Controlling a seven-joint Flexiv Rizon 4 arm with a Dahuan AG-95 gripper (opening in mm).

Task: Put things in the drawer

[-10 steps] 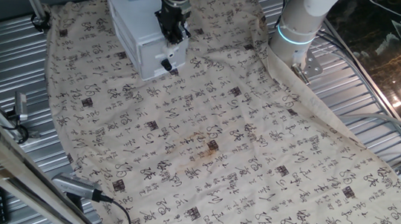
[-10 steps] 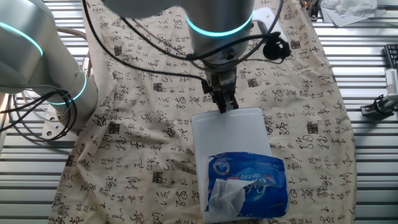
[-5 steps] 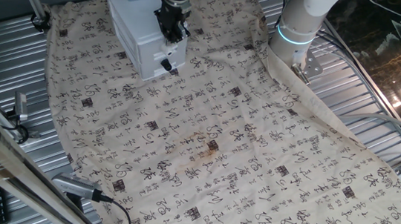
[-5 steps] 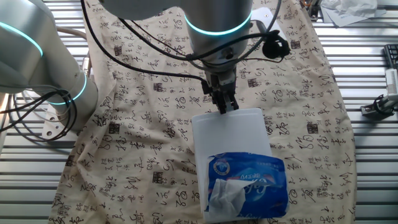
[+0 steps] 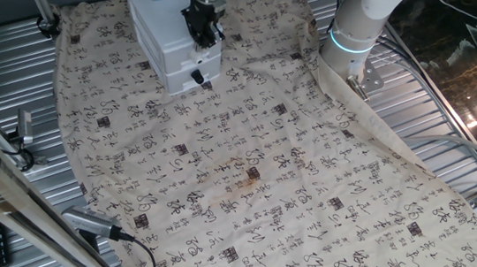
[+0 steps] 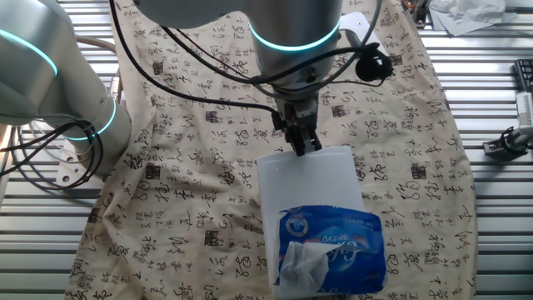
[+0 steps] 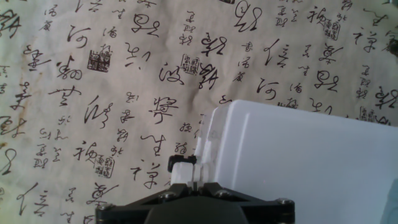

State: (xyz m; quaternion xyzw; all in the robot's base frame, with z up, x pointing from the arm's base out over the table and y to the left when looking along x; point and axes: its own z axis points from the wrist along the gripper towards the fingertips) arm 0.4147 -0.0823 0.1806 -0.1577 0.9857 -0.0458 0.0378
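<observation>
Out in the middle of the counter, well away from every edge, lies only a brownish stain. It is well apart from the white box-shaped sliding drawer (image 5: 184, 61), which belongs to the small white plastic cabinet (image 6: 308, 179) standing near the counter's far left corner. The drawer looks shut or barely out, so the task seems to be in its opening step.

The black two-finger gripper (image 5: 204, 37) hangs at the cabinet's front top edge, above a small dark round knob (image 5: 197, 78). In the hand view its fingertips (image 7: 184, 163) stand very near each other against the cabinet front. I cannot tell whether they pinch a knob or merely meet.

The main risk is that the light cabinet moves as a whole when pulled. It rests on a loose cream cloth printed with black calligraphy (image 5: 302, 202), so it could slide or tip forward instead of letting the drawer out. That would also wrinkle the cloth. A shallow pinch could slip off. A jolt might also shake loose the blue plastic tissue pack (image 6: 331, 246) lying on the cabinet's top.
</observation>
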